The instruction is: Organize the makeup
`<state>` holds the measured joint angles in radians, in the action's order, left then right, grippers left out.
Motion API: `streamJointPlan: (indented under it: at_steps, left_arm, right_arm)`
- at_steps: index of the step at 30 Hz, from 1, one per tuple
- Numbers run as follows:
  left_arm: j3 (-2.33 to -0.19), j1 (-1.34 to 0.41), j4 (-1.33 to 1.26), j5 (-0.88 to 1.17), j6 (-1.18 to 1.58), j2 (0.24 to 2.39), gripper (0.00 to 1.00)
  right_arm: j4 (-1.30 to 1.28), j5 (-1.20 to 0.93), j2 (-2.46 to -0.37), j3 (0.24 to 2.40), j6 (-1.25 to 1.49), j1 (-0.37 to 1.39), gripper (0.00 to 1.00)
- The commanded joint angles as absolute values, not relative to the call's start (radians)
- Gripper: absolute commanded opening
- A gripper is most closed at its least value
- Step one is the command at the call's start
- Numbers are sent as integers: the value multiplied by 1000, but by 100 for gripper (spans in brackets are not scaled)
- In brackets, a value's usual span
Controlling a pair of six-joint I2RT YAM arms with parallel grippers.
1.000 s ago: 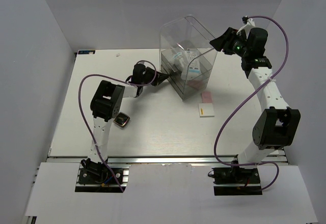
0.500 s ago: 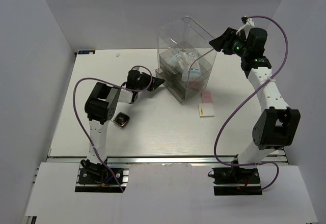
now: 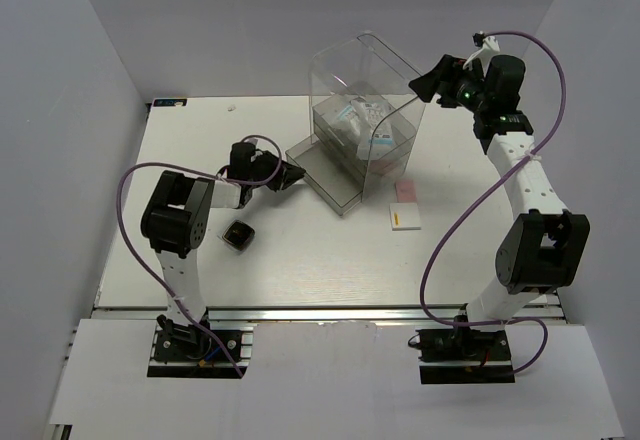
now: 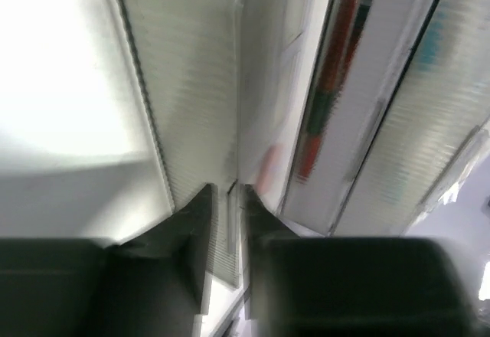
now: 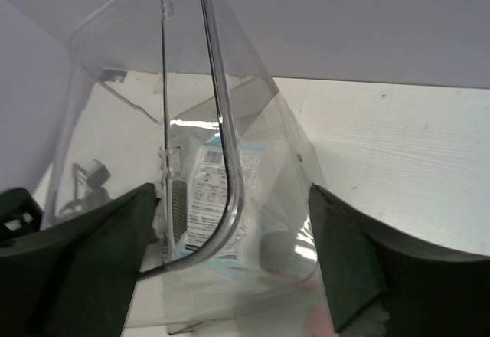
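Note:
A tall clear drawer case (image 3: 365, 110) stands at the back middle. Its bottom drawer (image 3: 325, 175) is pulled out to the left. My left gripper (image 3: 290, 172) is starting to open at the drawer's front wall; the left wrist view shows the thin wall (image 4: 191, 107) between the jaws (image 4: 236, 199). A white blue-printed packet (image 3: 358, 120) lies inside the case and shows in the right wrist view (image 5: 207, 188). My right gripper (image 3: 420, 82) is open, with its fingers either side of the case's upper right edge (image 5: 222, 122). The black compact (image 3: 238, 235), pink square (image 3: 405, 191) and white flat box (image 3: 404, 217) lie on the table.
The compact lies just below the left arm's forearm. The pink square and white box lie right of the case's foot. A blurred red-and-dark thin item (image 4: 329, 84) shows inside the case. White walls close off both sides of the table (image 3: 300, 270).
My left gripper has moved left and toward the near edge, drawing the bottom drawer out of the case. The right gripper has stayed at the case's top.

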<state>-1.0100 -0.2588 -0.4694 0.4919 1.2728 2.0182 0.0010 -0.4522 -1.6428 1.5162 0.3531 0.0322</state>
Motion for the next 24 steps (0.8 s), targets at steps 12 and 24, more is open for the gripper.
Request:
streamJointPlan:
  at_steps: [12, 24]
  left_arm:
    - [-1129, -215, -137, 411, 1052, 1849, 98]
    - [-1367, -167, 428, -83, 474, 1537, 98]
  right_arm:
    - [-135, -552, -1511, 1462, 37, -34, 89]
    - [-546, -494, -1198, 1082, -465, -35, 89]
